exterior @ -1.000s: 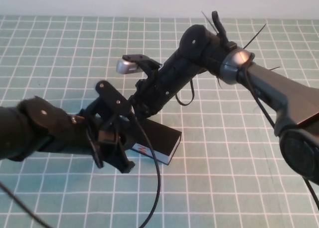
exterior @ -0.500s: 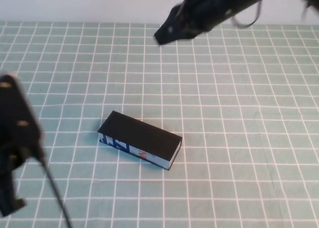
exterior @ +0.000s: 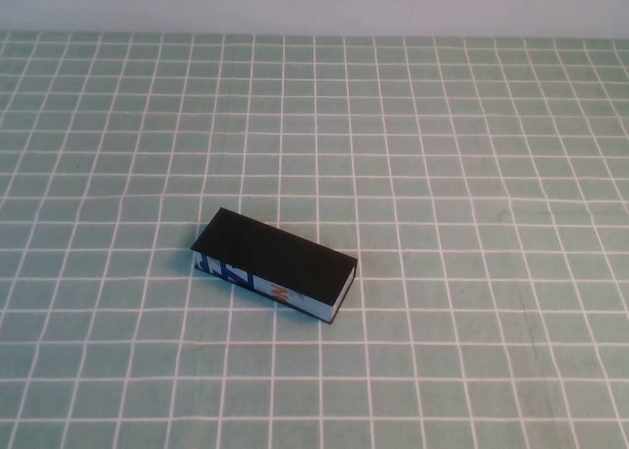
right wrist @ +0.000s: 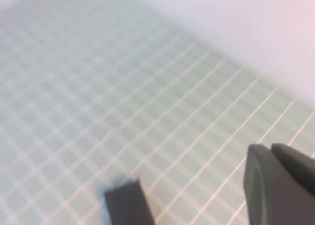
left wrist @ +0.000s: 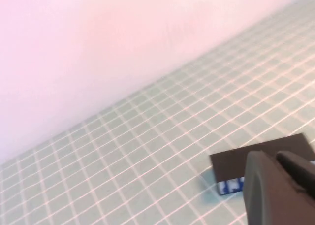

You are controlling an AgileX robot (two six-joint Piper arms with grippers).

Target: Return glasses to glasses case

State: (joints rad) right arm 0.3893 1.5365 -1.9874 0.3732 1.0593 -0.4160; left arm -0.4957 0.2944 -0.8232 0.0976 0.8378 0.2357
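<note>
- Left pincer (left wrist: 275, 185) out of the high view, above the counter (exterior: 472, 154); opening impossible to tell
- Right pincer (right wrist: 278, 183) likewise raised; opening unclear
- Glasses case (exterior: 273, 264) closed, lying skewed on the counter

Your glasses case (exterior: 273, 265) lies shut on the worktop (exterior: 472, 174), left of centre, long side slanting from back-left to front-right. Your left hand (left wrist: 278, 188) and right hand (right wrist: 278, 183) hang above the worktop, apart from the case.
</note>
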